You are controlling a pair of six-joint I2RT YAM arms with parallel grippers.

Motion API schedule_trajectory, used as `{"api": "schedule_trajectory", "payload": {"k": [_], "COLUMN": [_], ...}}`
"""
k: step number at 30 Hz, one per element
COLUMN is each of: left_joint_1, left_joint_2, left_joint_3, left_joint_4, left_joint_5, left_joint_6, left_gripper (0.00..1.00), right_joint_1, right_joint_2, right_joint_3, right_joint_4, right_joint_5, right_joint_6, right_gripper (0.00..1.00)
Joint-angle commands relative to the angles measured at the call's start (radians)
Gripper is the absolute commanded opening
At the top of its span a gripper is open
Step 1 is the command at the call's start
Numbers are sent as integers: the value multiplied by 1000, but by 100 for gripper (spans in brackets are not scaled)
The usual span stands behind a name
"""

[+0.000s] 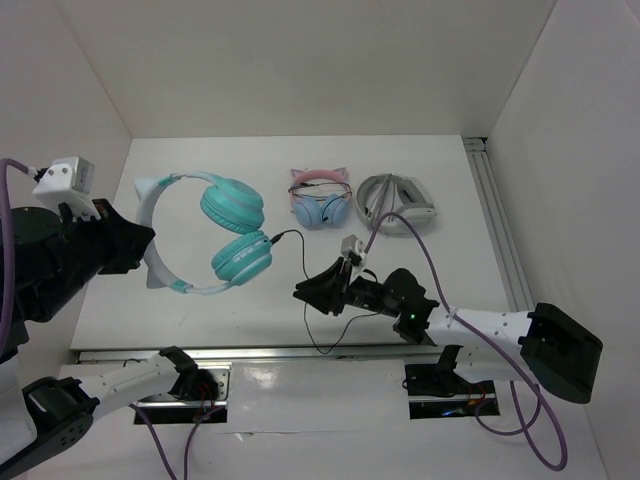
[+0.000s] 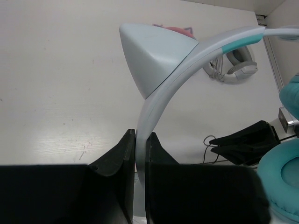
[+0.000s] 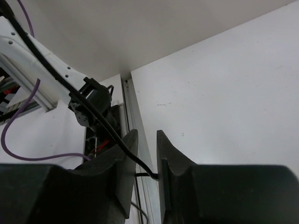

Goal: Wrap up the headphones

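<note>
1. The left gripper (image 2: pixel 140 142) is clamped tight on the headband (image 2: pixel 161 91) of the headphones (image 1: pixel 238 232). The band rises straight out from between its jaws.
2. Just past that grip a pointed ear (image 2: pixel 154 56) sits on the band. The band then arcs away, and the two teal cups (image 1: pixel 240 258) hang at its far ends, on the side toward the right gripper (image 3: pixel 145 154).
3. The right gripper's jaws stand a narrow way apart. The thin black cable (image 3: pixel 122 145) runs down through the gap, which looks wider than the cable, so it is not pinched.
4. From these jaws the cable leads to the nearer cup, well clear of the fingertips.
5. Beyond the right gripper, toward the back of the surface (image 1: pixel 450 260), a pink pair (image 1: pixel 320 200) and a grey pair (image 1: pixel 395 200) lie side by side, well apart from both grippers.
</note>
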Motion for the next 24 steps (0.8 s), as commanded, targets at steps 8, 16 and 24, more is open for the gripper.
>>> {"api": "schedule_trajectory", "payload": {"k": [8, 16, 24], "left_joint_1": [6, 15, -55], "left_joint_2": [-29, 73, 17], "left_joint_3": [-126, -393, -684], "left_joint_4": [88, 120, 394], "left_joint_5": [-290, -496, -278], "left_joint_6": [-174, -171, 137], "left_gripper": [0, 0, 0], "right_joint_1": [136, 512, 695], "right_joint_2": [-83, -143, -48], "right_joint_3": [7, 292, 730], "right_joint_4": [-209, -860, -1833], "right_joint_5": [327, 1252, 1769], "right_joint_6": [-41, 11, 459], "right_gripper": [0, 0, 0]}}
